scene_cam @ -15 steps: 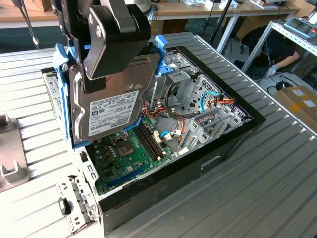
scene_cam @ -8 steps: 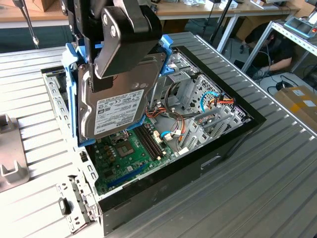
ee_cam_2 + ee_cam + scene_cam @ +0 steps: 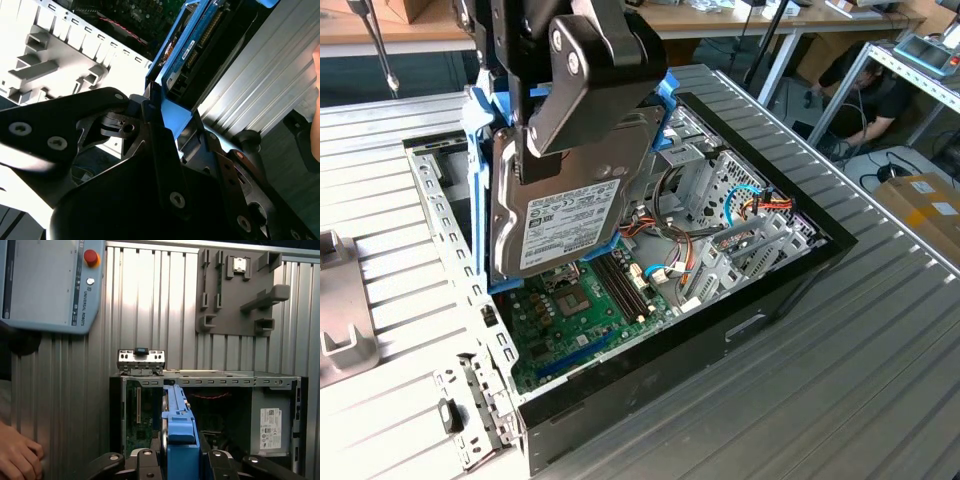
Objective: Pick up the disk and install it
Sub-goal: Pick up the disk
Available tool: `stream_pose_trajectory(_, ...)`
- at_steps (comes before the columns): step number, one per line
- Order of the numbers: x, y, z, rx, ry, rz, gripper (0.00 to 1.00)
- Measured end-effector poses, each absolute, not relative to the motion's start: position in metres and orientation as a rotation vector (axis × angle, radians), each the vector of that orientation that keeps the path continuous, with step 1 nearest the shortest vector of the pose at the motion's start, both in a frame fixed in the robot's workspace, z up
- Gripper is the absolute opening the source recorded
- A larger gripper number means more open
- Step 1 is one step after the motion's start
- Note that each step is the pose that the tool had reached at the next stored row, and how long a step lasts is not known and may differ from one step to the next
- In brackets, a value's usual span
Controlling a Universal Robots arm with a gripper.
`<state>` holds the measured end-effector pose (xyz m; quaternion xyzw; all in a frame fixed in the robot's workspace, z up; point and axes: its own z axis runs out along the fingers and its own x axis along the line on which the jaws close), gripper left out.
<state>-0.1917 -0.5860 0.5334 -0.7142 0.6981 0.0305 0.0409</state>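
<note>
On the ribbed metal table [image 3: 860,390], computer case [image 3: 720,335]: lies open on its side with the innards bare; its thin silver edge along the exterior view's left looks to me like something a descending load could catch on.
Motherboard [image 3: 575,310]: green and exposed, directly beneath the held part; a drop here would, I reckon, land on sockets and connectors.
Drive cage [image 3: 725,190]: silver metal towards the exterior view's right, beside the held part.
Disk [image 3: 570,225]: off the table, up on edge and tilted, labelled face showing, blue rails [image 3: 478,170] along its sides; it hangs above the board and is not yet seated in any bay.
Gripper [image 3: 582,110]: clenched on the disk, its black fingers [image 3: 145,462] pressing the drive's metal face and the blue plastic from either side in the first wrist view; my worry is that the plastic flexes and the drive twists or slips.
Cables [image 3: 670,245]: loose orange, blue and white bundle near the disk's lower corner; snagging seems likely if the corner swings that way.
Hand [image 3: 17,457]: a person's, resting on the table beside the case, close enough to be at risk.
</note>
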Motion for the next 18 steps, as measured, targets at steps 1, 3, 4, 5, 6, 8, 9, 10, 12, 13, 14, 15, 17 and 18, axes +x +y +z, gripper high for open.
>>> stream_pose_trajectory(1, -0.191, -0.586, 0.533, -2.187, 2.138, 0.093, 0.37)
stream_pose_trajectory(3, -0.19, -0.586, 0.533, -2.187, 2.138, 0.093, 0.37)
stream_pose_trajectory(4, -0.189, -0.586, 0.533, -2.187, 2.138, 0.093, 0.37)
stream_pose_trajectory(5, -0.188, -0.586, 0.533, -2.187, 2.138, 0.093, 0.37)
stream_pose_trajectory(6, -0.187, -0.586, 0.533, -2.187, 2.138, 0.093, 0.37)
stream_pose_trajectory(8, -0.186, -0.586, 0.533, -2.187, 2.138, 0.093, 0.37)
stream_pose_trajectory(9, -0.185, -0.586, 0.533, -2.187, 2.138, 0.093, 0.37)
stream_pose_trajectory(10, -0.184, -0.586, 0.533, -2.187, 2.138, 0.093, 0.37)
stream_pose_trajectory(12, -0.181, -0.586, 0.533, -2.187, 2.138, 0.093, 0.37)
stream_pose_trajectory(13, -0.18, -0.586, 0.532, -2.187, 2.138, 0.093, 0.37)
stream_pose_trajectory(14, -0.178, -0.586, 0.532, -2.187, 2.138, 0.093, 0.37)
stream_pose_trajectory(15, -0.177, -0.586, 0.532, -2.187, 2.138, 0.093, 0.37)
stream_pose_trajectory(17, -0.174, -0.586, 0.532, -2.187, 2.138, 0.093, 0.37)
stream_pose_trajectory(18, -0.173, -0.586, 0.532, -2.187, 2.138, 0.093, 0.37)
